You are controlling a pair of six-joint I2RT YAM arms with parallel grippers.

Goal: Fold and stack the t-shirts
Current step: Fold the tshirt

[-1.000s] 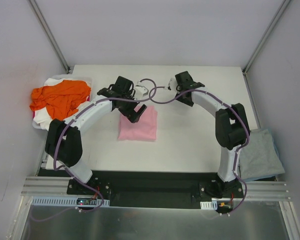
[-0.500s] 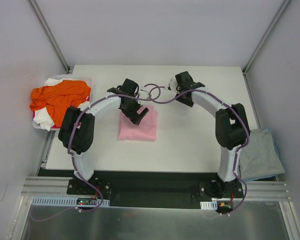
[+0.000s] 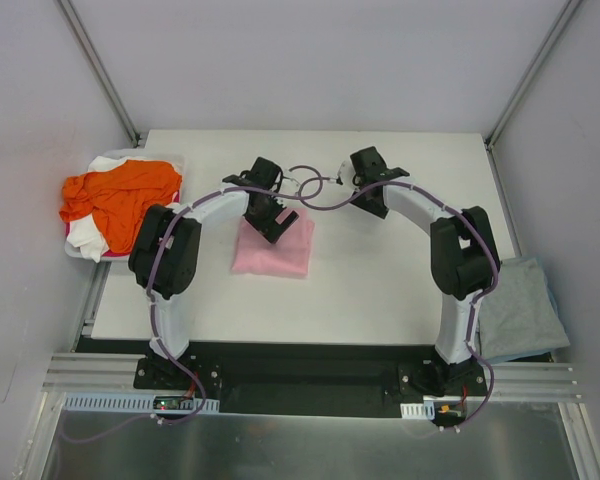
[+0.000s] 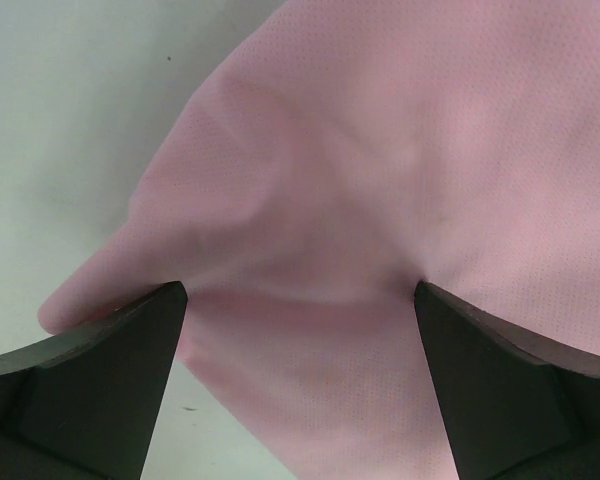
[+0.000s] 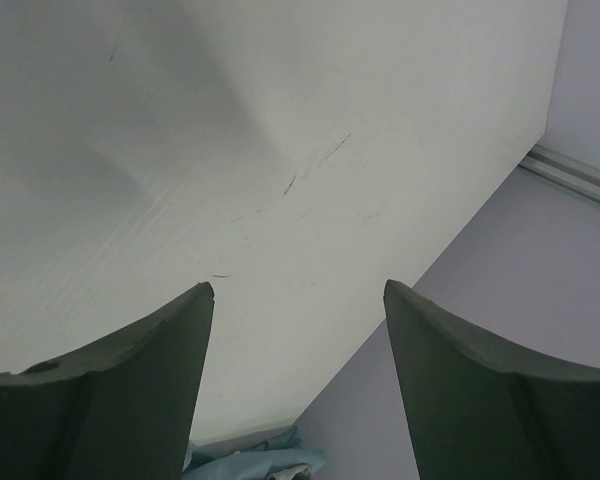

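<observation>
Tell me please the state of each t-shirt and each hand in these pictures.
pink t-shirt: folded, mid-table.
orange t-shirt: crumpled, at the left edge.
white t-shirt: crumpled, mostly under the orange one.
grey-blue t-shirt: lying flat, beyond the right edge.
left hand: open, over the pink t-shirt.
right hand: open, empty, over bare table.

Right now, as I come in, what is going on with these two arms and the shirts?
The left gripper is low over the light pink t-shirt, which lies folded mid-table. Its jaws are wide open with cloth between them, not clamped. The right gripper is open over bare table and holds nothing. An orange t-shirt lies crumpled on a white t-shirt at the left edge, and a grey-blue t-shirt lies at the right. Nothing is stacked yet.
</observation>
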